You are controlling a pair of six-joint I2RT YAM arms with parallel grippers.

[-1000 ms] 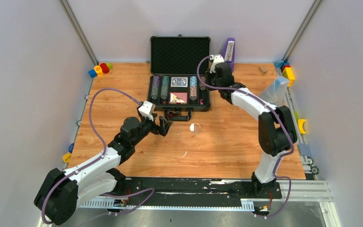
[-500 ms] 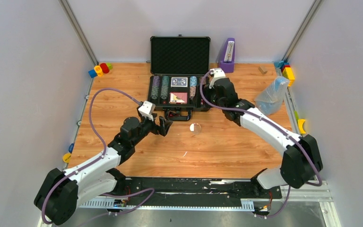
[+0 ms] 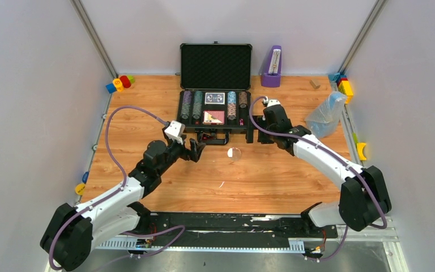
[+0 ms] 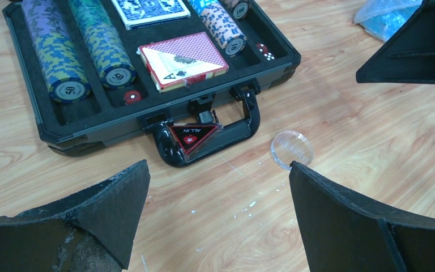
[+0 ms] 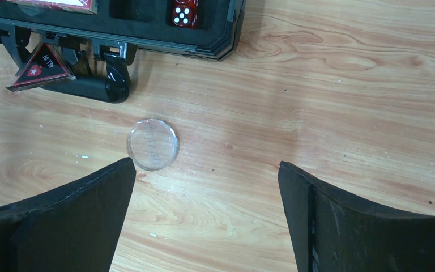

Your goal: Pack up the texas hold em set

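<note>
The briefcase (image 3: 215,65) lies open at the far middle of the worktop (image 3: 272,181), its foam-lined lid upright. Inside it are the chip stacks (image 3: 186,105), laid in rows on their sides, with the blue deck (image 3: 214,98) behind the red deck (image 3: 214,117) between them.

Your left tool (image 3: 196,150) is well above the wood just on your side of the handle (image 3: 218,137), fingers spread wide with nothing between them. Your right tool (image 5: 205,170) is off the case's near right corner, also spread and empty.

Mind what lies between the two tools. A clear disc (image 3: 234,152) rests flat on the worktop close to the handle but not touching it. A triangular marker (image 4: 194,135) reading "ALL IN" is lodged in the handle's loop.

From above you also get the purple metronome (image 3: 273,67) right of the lid, the clear bag (image 3: 325,113) beyond your right arm, and coloured blocks (image 3: 120,84) at the far left edge, all well apart from the case.

The wrist views add detail. The left one shows the numbers 50 and 100 on the chip ends, red dice (image 4: 265,51) in the near right slot, and one finger of the right tool at its upper right. The right one shows the case's near right corner, the dice, the marker and the disc.
</note>
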